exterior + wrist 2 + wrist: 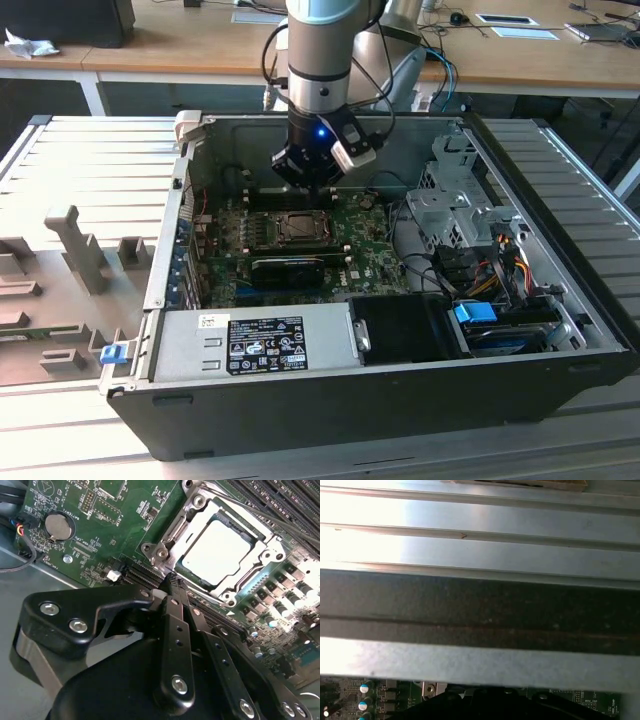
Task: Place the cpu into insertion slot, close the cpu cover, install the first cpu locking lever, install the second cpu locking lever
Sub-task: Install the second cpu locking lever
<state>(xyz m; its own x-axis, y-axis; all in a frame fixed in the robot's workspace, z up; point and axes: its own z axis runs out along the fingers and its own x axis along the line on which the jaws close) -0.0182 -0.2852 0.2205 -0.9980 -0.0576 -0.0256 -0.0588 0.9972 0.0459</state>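
Note:
The cpu (220,550), a pale silver square, lies in the insertion slot (167,535) on the green motherboard. The cpu cover (260,547), a grey metal frame, lies flat around the chip. A thin lever rod (260,511) runs along one side of the socket. My gripper (172,580) has its black fingers (176,630) pressed together with nothing between them, and their tips sit just off a corner of the socket. In the exterior view the gripper (308,188) hangs inside the open case, just above the slot (300,228).
A black card (290,268) lies beside the socket, with the power supply (250,340) in front. A drive cage (455,200) and cables (490,270) stand at the exterior view's right. Memory slots (280,495) and a coin battery (60,525) flank the socket. The case wall (480,610) is close.

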